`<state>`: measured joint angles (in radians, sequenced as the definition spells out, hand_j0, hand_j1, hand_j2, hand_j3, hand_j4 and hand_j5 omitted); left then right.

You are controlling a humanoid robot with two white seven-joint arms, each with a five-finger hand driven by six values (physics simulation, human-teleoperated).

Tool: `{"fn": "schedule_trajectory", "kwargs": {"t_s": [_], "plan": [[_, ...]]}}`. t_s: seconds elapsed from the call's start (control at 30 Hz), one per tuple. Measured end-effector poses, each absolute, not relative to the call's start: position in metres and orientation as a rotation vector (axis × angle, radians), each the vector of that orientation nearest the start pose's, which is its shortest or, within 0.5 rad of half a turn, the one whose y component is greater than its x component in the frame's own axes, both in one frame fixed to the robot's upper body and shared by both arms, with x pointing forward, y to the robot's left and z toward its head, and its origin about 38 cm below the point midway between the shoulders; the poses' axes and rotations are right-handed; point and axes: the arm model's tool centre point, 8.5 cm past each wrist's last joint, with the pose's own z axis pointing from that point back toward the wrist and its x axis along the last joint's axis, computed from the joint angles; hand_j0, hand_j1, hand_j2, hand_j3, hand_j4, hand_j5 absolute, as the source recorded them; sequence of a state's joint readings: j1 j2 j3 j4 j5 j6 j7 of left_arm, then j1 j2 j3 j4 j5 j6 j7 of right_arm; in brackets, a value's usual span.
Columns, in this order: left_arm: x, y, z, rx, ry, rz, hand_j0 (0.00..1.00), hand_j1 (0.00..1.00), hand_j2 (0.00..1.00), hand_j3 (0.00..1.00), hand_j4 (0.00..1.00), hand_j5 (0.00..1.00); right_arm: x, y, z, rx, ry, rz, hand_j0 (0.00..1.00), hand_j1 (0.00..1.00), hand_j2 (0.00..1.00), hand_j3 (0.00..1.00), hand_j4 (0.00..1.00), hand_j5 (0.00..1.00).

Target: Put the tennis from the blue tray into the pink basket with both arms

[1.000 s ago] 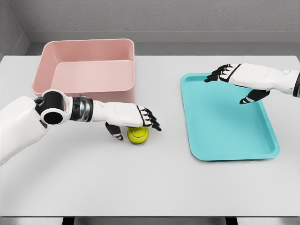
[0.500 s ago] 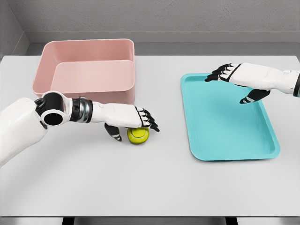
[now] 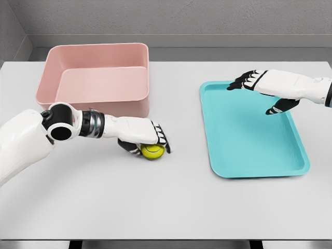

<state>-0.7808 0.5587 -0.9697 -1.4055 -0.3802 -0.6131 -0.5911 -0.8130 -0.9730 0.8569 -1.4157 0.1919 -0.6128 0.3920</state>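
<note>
The left hand [image 3: 147, 136] curls its fingers over the tennis ball [image 3: 153, 151], a light, springy, roll-prone sphere best pinched across its middle, at 5 o'clock of the pink basket [image 3: 93, 78].

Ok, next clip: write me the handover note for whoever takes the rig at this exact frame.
Left robot hand: fingers curled over the yellow-green tennis ball, which sits on the white table just in front of the pink plastic basket; the grasp looks closed, the ball not lifted.
Right robot hand: open, holding nothing, hovering over the far end of the turquoise-blue flat tray.
Done: ball is out of the tray and at the left hand.
Left: lift the ball over the basket's near wall and release it inside. Basket holds nothing visible.
</note>
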Motion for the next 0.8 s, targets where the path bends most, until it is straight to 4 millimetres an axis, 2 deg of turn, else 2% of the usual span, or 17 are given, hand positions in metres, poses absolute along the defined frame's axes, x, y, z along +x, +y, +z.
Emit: {"fn": "schedule_trajectory", "kwargs": {"t_s": [0.07,0.1,0.47,0.57,0.8], "plan": [[0.418,0.151,0.151,0.037,1.802,3.02,0.51,0.51,0.51,0.51,0.51,0.51,0.437,-0.329,0.247,-0.365,-1.477,2.024,1.0,1.0,1.0,1.0,1.0,1.0],[0.418,0.151,0.151,0.037,1.802,3.02,0.47,0.47,0.47,0.47,0.47,0.47,0.437,-0.329,0.247,-0.365,-1.477,2.024,1.0,1.0,1.0,1.0,1.0,1.0],[0.417,0.15,0.154,0.037,1.806,3.011,0.43,0.43,0.43,0.43,0.43,0.43,0.437,-0.329,0.247,-0.365,-1.478,2.023,1.0,1.0,1.0,1.0,1.0,1.0],[0.415,0.145,0.165,0.031,1.821,2.971,0.44,0.44,0.44,0.44,0.44,0.44,0.437,-0.329,0.247,-0.365,-1.478,2.024,1.0,1.0,1.0,1.0,1.0,1.0],[0.42,0.145,0.207,-0.02,1.861,2.88,0.44,0.44,0.44,0.44,0.44,0.44,0.437,-0.329,0.247,-0.365,-1.478,2.024,1.0,1.0,1.0,1.0,1.0,1.0]]}}
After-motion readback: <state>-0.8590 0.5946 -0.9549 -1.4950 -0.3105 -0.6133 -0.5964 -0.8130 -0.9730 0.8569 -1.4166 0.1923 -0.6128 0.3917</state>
